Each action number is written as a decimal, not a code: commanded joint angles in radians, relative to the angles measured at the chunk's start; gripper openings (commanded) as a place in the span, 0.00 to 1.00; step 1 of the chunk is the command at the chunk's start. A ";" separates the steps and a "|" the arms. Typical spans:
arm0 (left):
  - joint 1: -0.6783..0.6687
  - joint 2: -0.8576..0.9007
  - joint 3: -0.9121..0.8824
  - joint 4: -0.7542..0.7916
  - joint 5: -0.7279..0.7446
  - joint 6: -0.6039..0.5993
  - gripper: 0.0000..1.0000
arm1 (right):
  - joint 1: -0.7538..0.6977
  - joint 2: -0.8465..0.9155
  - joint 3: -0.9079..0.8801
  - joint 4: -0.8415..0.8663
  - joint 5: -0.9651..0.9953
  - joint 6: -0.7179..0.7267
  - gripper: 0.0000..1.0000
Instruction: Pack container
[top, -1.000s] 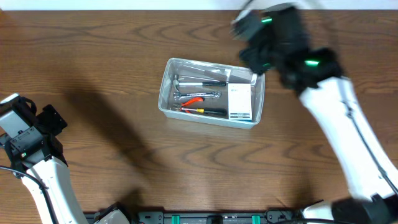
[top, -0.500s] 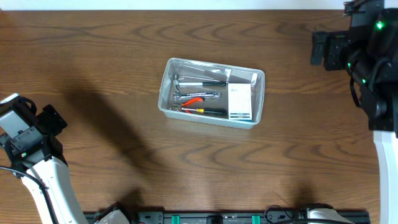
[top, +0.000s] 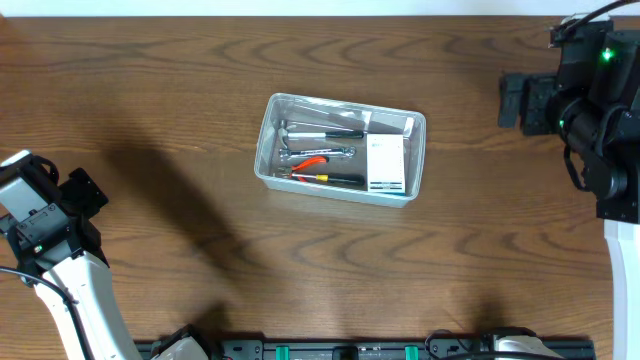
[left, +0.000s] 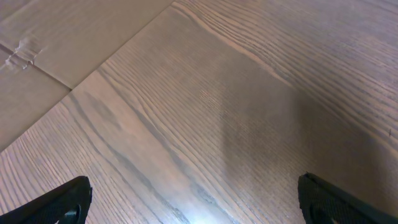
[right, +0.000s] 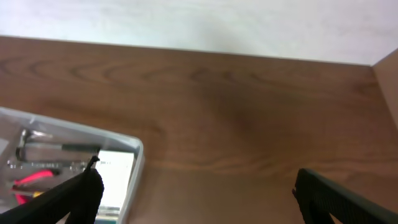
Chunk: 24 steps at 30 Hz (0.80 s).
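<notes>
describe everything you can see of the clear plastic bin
The clear, transparent plastic rectangular container has rounded corners, a rim and shallow walls. It sits upright and open-topped, slightly skewed, near the middle of the brown wooden table, resting on it. Inside lie a small white box with blue print at its right end and several hand tools at the left, including a red-handled tool. Nothing else touches it.

Right wrist view crops the container (right: 138, 152) at left and bottom edges; white box (top: 386, 163) print too small to read.
</notes>
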 joint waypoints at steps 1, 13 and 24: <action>0.005 0.004 0.009 -0.003 0.003 0.010 0.98 | -0.005 0.000 0.011 -0.025 -0.002 0.019 0.99; 0.005 0.004 0.009 -0.003 0.003 0.010 0.98 | -0.008 -0.069 -0.001 -0.271 0.117 0.015 0.99; 0.005 0.004 0.009 -0.003 0.003 0.010 0.98 | -0.027 -0.579 -0.214 -0.090 0.118 -0.113 0.99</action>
